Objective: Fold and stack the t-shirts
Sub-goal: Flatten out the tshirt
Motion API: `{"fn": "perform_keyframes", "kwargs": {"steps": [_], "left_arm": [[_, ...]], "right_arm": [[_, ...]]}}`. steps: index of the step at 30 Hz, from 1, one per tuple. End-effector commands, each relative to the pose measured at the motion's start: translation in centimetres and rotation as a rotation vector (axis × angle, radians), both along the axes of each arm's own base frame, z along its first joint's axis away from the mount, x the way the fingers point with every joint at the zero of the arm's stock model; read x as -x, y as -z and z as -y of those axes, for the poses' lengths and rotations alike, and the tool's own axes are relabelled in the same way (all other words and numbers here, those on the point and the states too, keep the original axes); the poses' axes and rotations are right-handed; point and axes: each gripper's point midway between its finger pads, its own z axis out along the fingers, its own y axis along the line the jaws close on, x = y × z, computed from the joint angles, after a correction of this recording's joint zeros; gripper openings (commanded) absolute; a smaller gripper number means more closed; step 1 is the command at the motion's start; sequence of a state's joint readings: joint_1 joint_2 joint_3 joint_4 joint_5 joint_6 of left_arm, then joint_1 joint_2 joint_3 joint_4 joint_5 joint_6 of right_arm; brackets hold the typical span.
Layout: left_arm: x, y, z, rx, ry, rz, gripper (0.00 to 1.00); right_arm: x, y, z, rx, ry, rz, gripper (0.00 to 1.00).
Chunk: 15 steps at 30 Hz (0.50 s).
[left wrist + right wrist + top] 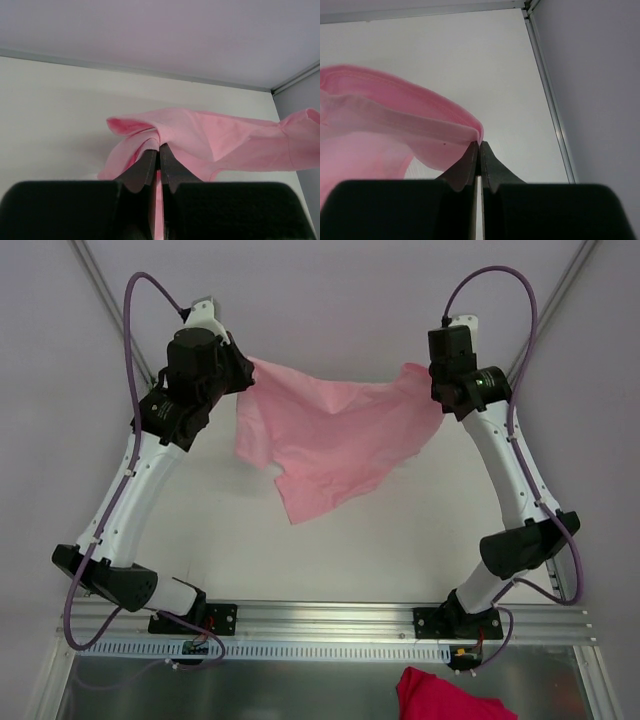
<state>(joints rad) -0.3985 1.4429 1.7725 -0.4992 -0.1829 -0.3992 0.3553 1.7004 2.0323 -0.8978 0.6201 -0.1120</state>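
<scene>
— Two grippers, both pressed tight on cloth. The left gripper [159, 146] pinches a bunched fold of the pale-pink t-shirt [330, 440]; the right gripper [479, 144] nips its stitched hem.
— Where does the shirt sit?
— Strung between them, over the far part of the white table [400, 540]. Its middle sags and one corner hangs toward the arm bases; I cannot tell whether that corner touches the table.
— Anything further out?
— One red cloth [450, 698] on the dark grey area beyond the metal ledge [300, 690], near the right arm's base, well apart from the shirt.
</scene>
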Motion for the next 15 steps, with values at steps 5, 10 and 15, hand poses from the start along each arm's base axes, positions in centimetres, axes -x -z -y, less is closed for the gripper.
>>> {"fn": "perform_keyframes", "kwargs": {"steps": [5,10,15], "left_arm": [[4.5,-1.1,-1.7,0.024,0.019,0.066,0.00],[8.7,3.9,1.4,0.149,0.200,-0.104,0.00],[14.1,13.4,2.3,0.199,0.225,-0.339,0.00]], "right_arm": [[3.8,-7.3,3.5,0.059,0.054,0.219,0.01],[4.7,-8.4,2.8,0.012,-0.004,0.235,0.01],[6.5,-7.5,0.0,-0.110,-0.144,0.157,0.01]]}}
